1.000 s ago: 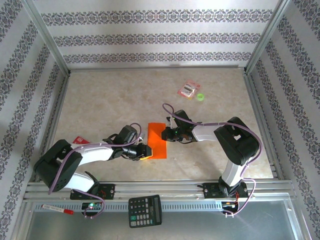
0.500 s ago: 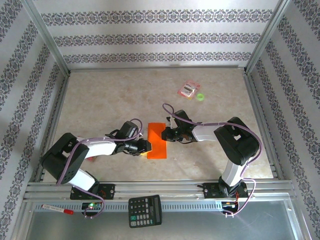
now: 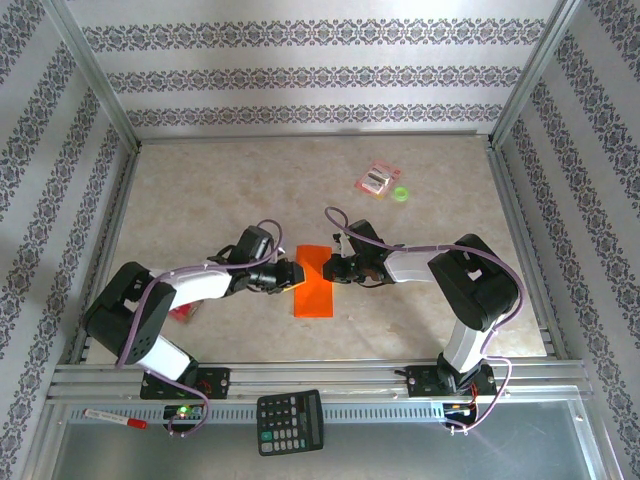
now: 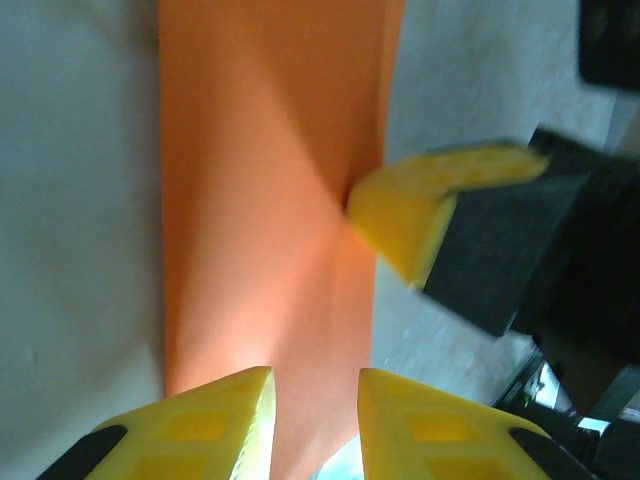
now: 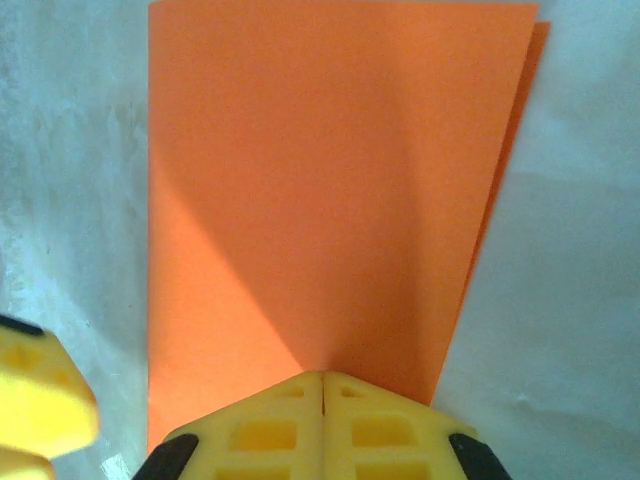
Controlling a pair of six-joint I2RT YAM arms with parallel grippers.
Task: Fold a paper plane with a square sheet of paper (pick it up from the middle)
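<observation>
1. Nearest, a black calculator [image 3: 290, 422] lies on the metal rail in front of the arm bases, well apart from the work.
2. On the tabletop [image 3: 220, 190], between the two arms, lies the square sheet of paper [image 3: 314, 290]. It is doubled over into a narrow rectangle, and a second layer peeks out along one long edge in the right wrist view. Its long axis runs near to far, slightly tilted.
3. The left gripper [image 3: 291, 277] reaches in from the left and meets the sheet's left long edge at about mid-length. Its jaws stand a little apart, and the orange paper shows in the gap. I cannot tell whether they press it.
4. The right gripper [image 3: 334, 270] comes in from the right, with its jaws pressed together and their tips on the right long edge, a little farther up. It appears to pin the sheet rather than pinch it.
5. Both arms are at the sheet, facing each other across its short width, so any next crease would likely run along the long axis between them.
6. A second ago the left gripper sat by the sheet's near left corner. It has since slid farther up that edge, its jaws closing slightly. The right gripper and the sheet have not moved.
7. Farthest, a small pink-red packet [image 3: 379, 179] lies untouched.
</observation>
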